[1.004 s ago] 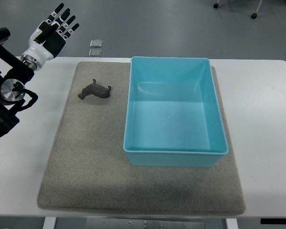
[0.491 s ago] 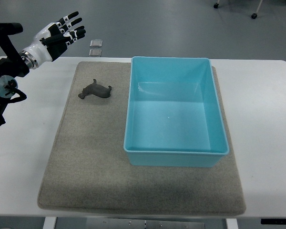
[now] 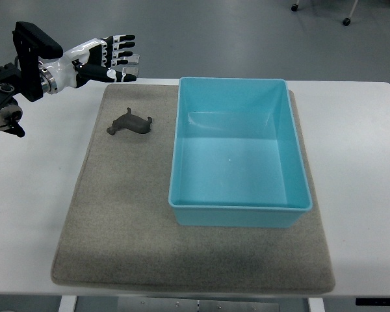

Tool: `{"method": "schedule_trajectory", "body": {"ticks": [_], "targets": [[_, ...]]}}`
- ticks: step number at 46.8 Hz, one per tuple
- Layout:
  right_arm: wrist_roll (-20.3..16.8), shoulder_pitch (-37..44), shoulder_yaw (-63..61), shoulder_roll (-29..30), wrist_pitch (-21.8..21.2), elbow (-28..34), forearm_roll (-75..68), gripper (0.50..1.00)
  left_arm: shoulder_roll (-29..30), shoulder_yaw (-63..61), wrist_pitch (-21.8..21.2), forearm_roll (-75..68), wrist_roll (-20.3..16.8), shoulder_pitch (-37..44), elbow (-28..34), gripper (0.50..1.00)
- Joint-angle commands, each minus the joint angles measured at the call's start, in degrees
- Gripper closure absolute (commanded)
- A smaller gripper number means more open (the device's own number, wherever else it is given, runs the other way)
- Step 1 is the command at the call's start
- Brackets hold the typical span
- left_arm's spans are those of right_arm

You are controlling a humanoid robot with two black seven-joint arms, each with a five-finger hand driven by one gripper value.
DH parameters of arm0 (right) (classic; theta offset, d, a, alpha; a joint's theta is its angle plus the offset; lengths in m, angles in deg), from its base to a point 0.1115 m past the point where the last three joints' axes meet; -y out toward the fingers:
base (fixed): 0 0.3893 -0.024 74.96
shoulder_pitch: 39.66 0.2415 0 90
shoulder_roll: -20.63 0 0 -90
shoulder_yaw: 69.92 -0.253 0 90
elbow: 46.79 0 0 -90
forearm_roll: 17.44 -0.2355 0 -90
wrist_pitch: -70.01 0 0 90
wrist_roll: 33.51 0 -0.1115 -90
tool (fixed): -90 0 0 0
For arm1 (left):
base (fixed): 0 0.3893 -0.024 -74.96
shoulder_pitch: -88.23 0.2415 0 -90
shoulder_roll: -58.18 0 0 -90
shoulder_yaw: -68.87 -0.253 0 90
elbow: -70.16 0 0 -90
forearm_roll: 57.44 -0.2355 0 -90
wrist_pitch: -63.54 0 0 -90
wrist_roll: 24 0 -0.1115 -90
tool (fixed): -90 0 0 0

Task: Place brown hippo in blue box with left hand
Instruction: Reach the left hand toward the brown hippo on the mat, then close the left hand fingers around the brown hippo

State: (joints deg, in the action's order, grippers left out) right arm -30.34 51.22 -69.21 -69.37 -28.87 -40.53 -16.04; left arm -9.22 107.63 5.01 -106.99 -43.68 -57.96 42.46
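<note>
the blue box point(image 3: 239, 151) sits empty on the grey mat point(image 3: 117, 221). left of the box lies the brown hippo point(image 3: 129, 123). beyond it hovers the left hand point(image 3: 107, 60), fingers spread, holding nothing: lower it squarely over the hippo's body before closing.

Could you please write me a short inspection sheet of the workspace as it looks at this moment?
Surface: white table with a grey mat on it.
Job's things: brown hippo lying on the mat, left of the blue box; the box holds nothing.
Clutter: two small pale squares on the floor beyond the table's far edge.
Hands: left robot hand open, fingers spread, above the mat's far left corner, apart from the hippo; right not in view.
Cables: nothing seen.
Surroundings: grey floor; caster wheels at the top right.
</note>
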Motion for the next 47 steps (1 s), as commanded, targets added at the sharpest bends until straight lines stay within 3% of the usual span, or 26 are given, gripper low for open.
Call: {"method": "schedule_trajectory", "body": {"ticks": [1,11,33,47], "targets": [[0.0,0.0,0.0,0.0,0.01,-0.02,0.0,0.564,-0.09,0.0,-0.53,-5.72,-0.01,0.02,-0.86,0.553],[0.0,0.0,0.0,0.0,0.01,-0.02,0.0,0.564,-0.18,-2.2,-8.26,-17.95,-2.03,0.64,-4.55,0.551],[0.0,0.0,0.0,0.0,0.01,-0.02,0.0,0.564,-0.01,-17.58,-18.9,-18.3,-5.11,0.46,-7.1,0.544],[0.0,0.0,0.0,0.0,0.01,-0.02,0.0,0.564,-0.01,-20.39,-19.87,-18.39,-5.72,-0.33,-8.16,0.546]]}}
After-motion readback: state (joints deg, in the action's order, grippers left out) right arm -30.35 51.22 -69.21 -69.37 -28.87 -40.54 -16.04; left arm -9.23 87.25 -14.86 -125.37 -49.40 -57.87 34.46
